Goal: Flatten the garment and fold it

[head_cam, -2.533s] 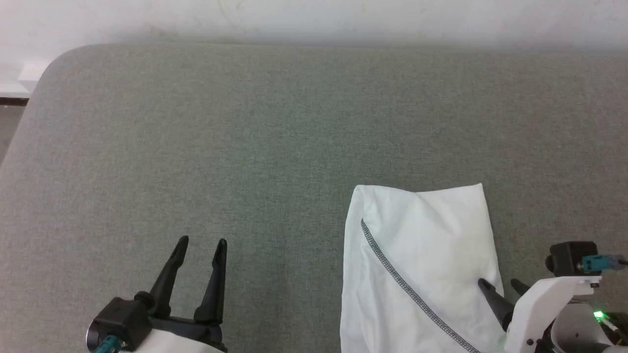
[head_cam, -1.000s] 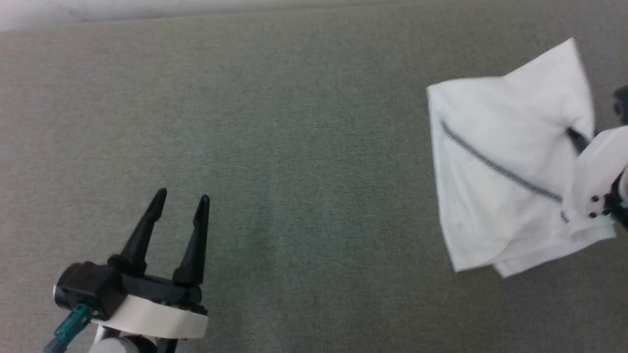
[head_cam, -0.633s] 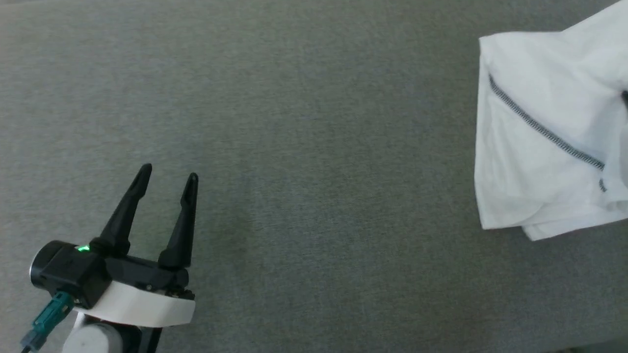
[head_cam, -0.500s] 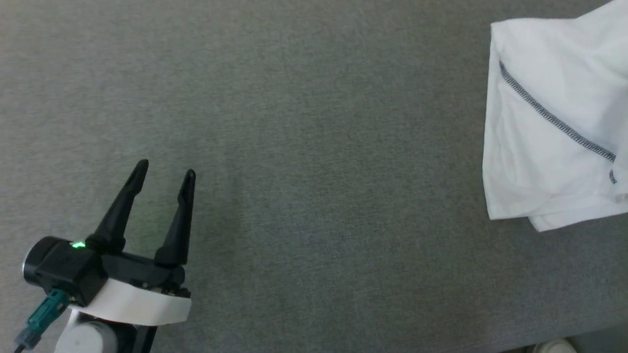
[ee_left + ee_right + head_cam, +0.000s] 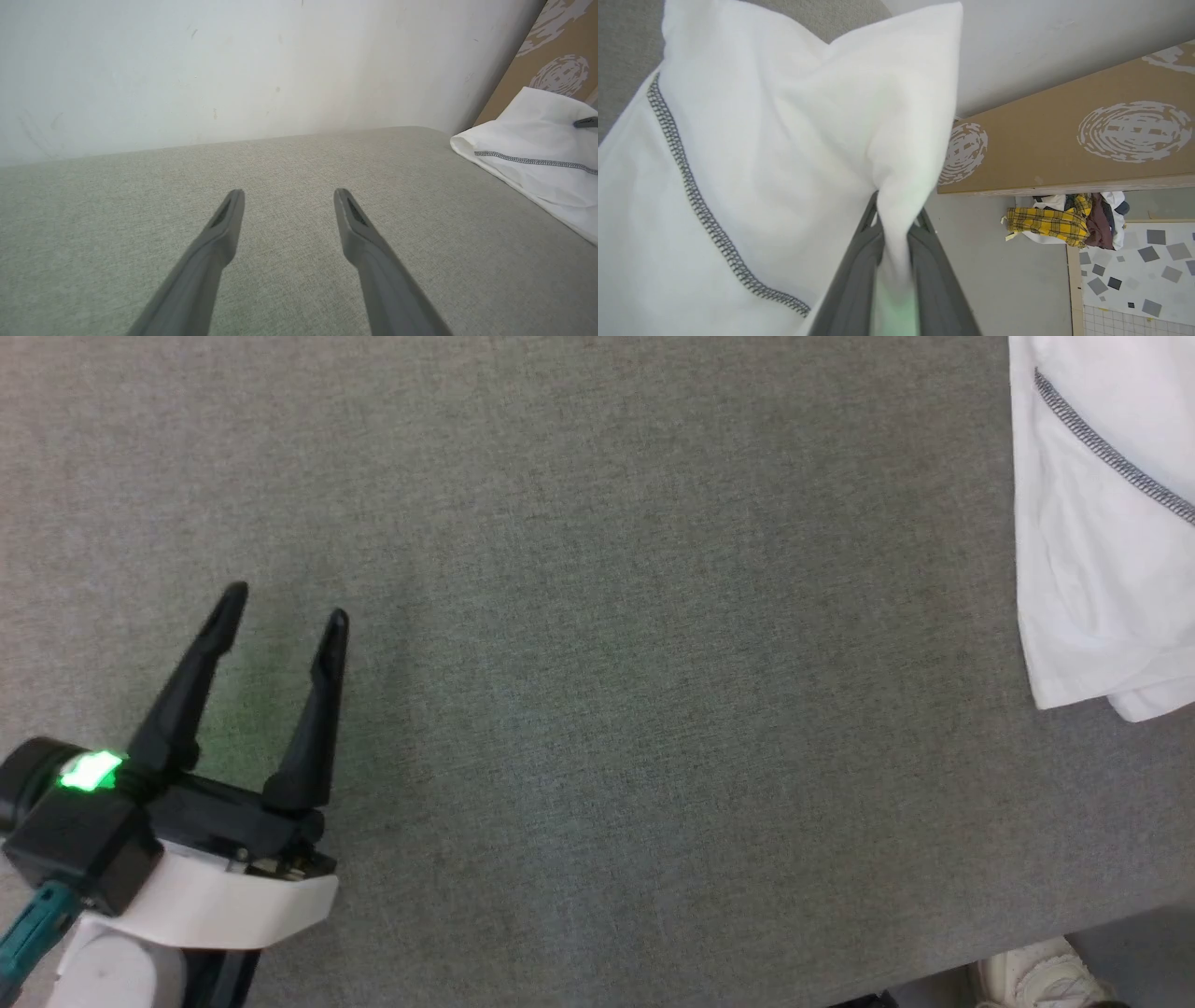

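The garment (image 5: pixel 1097 532) is a folded white shirt with a grey zigzag seam, at the right edge of the head view; its lower end lies on the grey-green padded surface (image 5: pixel 597 644). In the right wrist view my right gripper (image 5: pixel 894 219) is shut on a pinched edge of the garment (image 5: pixel 784 140), which bunches up between the two fingers. My left gripper (image 5: pixel 285 602) hovers open over bare padding at the lower left, far from the cloth. In the left wrist view the left gripper (image 5: pixel 287 196) holds nothing, and the garment (image 5: pixel 537 154) lies at the right.
A white wall (image 5: pixel 233 65) backs the padded surface. A brown cardboard panel (image 5: pixel 1064 144) leans beyond the right end, with a heap of clothes (image 5: pixel 1064 221) on the floor by it. A white shoe (image 5: pixel 1041 975) shows past the near edge.
The head camera has swung, so the whole picture has shifted. The right gripper has closed on the garment's edge and lifted it. The left gripper stays open.
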`<state>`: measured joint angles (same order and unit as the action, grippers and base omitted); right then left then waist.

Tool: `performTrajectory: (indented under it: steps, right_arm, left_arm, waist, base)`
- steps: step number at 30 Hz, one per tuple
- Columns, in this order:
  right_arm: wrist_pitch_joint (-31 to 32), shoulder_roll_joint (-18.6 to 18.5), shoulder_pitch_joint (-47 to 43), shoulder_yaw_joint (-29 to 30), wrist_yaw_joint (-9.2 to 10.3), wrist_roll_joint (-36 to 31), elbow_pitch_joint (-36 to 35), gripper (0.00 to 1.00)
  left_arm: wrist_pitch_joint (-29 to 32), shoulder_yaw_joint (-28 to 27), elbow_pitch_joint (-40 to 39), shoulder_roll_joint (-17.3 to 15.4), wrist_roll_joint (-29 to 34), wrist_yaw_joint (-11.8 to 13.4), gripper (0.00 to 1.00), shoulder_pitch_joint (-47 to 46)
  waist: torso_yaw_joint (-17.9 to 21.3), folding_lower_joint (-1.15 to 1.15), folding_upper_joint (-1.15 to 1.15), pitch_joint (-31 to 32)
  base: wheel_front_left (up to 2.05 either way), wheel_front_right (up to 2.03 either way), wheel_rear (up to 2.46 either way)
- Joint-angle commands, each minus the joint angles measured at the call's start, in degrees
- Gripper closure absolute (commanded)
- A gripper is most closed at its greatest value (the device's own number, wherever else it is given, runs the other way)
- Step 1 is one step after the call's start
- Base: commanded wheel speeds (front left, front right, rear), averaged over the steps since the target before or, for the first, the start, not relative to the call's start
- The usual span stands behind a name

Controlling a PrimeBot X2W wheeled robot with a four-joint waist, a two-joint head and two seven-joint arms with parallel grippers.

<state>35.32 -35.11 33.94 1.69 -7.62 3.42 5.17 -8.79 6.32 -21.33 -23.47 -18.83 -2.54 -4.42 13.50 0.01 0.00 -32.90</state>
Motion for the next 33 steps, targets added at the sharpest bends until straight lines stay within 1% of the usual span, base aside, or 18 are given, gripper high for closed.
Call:
performTrajectory:
  steps: [1, 3, 4, 6, 10, 12, 13, 14, 15, 16, 17, 21, 27, 30, 33]
  right_arm:
    - [-0.44, -0.33, 0.92, 0.15, 0.13, -0.42, 0.19, 1.0]
    - [-1.13, -0.46, 1.24, 0.42, 0.13, -0.71, 1.09, 1.0]
    - [-1.41, -0.4, 1.37, 0.67, 0.13, -0.9, 1.6, 1.0]
    - [-1.95, -0.22, 1.49, 1.26, 0.13, -1.31, 2.59, 1.0]
    - [-2.78, 0.26, 1.68, 2.66, 0.13, -2.43, 4.02, 0.99]
    - [-3.26, 0.38, 1.72, 3.24, 0.13, -2.97, 4.61, 0.95]
    - [-3.41, 0.48, 1.8, 3.5, 0.13, -3.2, 4.85, 0.91]
    - [-3.52, 0.63, 1.93, 3.79, 0.13, -3.43, 5.1, 0.8]
    - [-3.67, 0.79, 2.06, 4.07, 0.13, -3.65, 5.34, 0.67]
    - [-3.92, 0.93, 2.18, 4.28, 0.13, -3.86, 5.63, 0.04]
    - [-4.2, 1.06, 2.32, 4.41, 0.13, -4.07, 5.9, 0.0]
    - [-5.34, 1.51, 3.05, 4.46, 0.13, -4.77, 7.43, 0.0]
    - [-7.62, 1.45, 3.64, 3.78, 0.13, -4.92, 9.62, 0.0]
    - [-10.19, 1.37, 3.62, 3.51, 0.13, -5.0, 9.73, 0.0]
    - [-13.35, 3.15, 3.1, 4.8, 0.13, -4.99, 9.13, 0.0]
  left_arm:
    - [-0.43, -0.43, -0.4, -0.35, 0.76, -0.11, 0.0, -0.94]
    - [-1.39, -0.79, -1.26, -0.93, 2.15, 0.29, 0.0, -1.22]
    - [-2.26, -0.41, -2.07, -1.4, 2.8, -0.24, 0.0, -1.32]
    - [-3.07, -1.15, -2.8, -1.1, 3.63, 0.89, 0.0, -1.31]
    - [-3.78, -1.93, -3.25, -1.09, 5.07, 2.21, 0.0, -1.8]
    - [-4.03, -2.17, -3.23, -0.98, 5.66, 2.81, 0.0, -2.15]
    - [-4.14, -2.21, -3.24, -0.89, 5.75, 2.98, 0.0, -2.31]
    - [-4.22, -2.25, -3.2, -0.81, 5.79, 3.13, 0.0, -2.46]
    - [-4.32, -2.32, -3.2, -0.71, 5.82, 3.29, 0.0, -2.64]
    - [-4.42, -2.37, -3.19, -0.61, 5.78, 3.39, 0.0, -2.81]
    - [-4.5, -2.37, -3.14, -0.55, 5.74, 3.44, 0.0, -2.96]
    - [-4.93, -2.49, -2.94, -0.22, 5.59, 3.64, 0.0, -3.37]
    - [-5.49, -2.59, -2.13, 0.77, 4.98, 3.99, 0.0, -2.8]
    - [-5.72, -2.34, -1.52, 1.49, 4.51, 3.93, 0.0, -2.37]
    - [-5.87, -2.02, -0.6, 2.2, 3.91, 3.73, 0.0, -1.66]
  waist:
    - [0.17, -0.01, 0.0, -0.95]
    - [0.05, -0.01, 0.0, -1.52]
    - [0.02, -0.01, 0.0, -1.83]
    - [-0.11, -0.01, 0.0, -2.48]
    - [-0.24, -0.01, 0.0, -3.72]
    - [-0.31, -0.01, 0.0, -4.19]
    - [-0.32, -0.01, 0.0, -4.4]
    - [-0.33, -0.01, 0.0, -4.57]
    - [-0.35, -0.01, 0.0, -4.72]
    - [-0.34, -0.01, 0.0, -4.85]
    - [-0.34, -0.01, 0.0, -4.93]
    - [-0.4, -0.01, 0.0, -4.6]
    - [-0.32, -0.01, 0.0, -2.18]
    - [-0.4, -0.01, 0.0, -0.37]
    - [-0.59, -0.01, 0.0, 1.81]
  base:
    - [0.0, 0.0, 0.0]
    - [0.0, 0.0, 0.0]
    - [0.0, 0.0, 0.0]
    - [0.0, 0.0, 0.0]
    - [0.0, 0.0, 0.0]
    - [0.0, 0.0, 0.0]
    - [0.0, 0.0, 0.0]
    - [0.0, 0.0, 0.0]
    - [0.0, 0.0, 0.0]
    - [0.0, 0.0, 0.0]
    - [0.0, 0.0, 0.0]
    - [0.0, 0.0, 0.0]
    - [0.0, 0.0, 0.0]
    - [0.0, 0.0, 0.0]
    - [0.0, 0.0, 0.0]
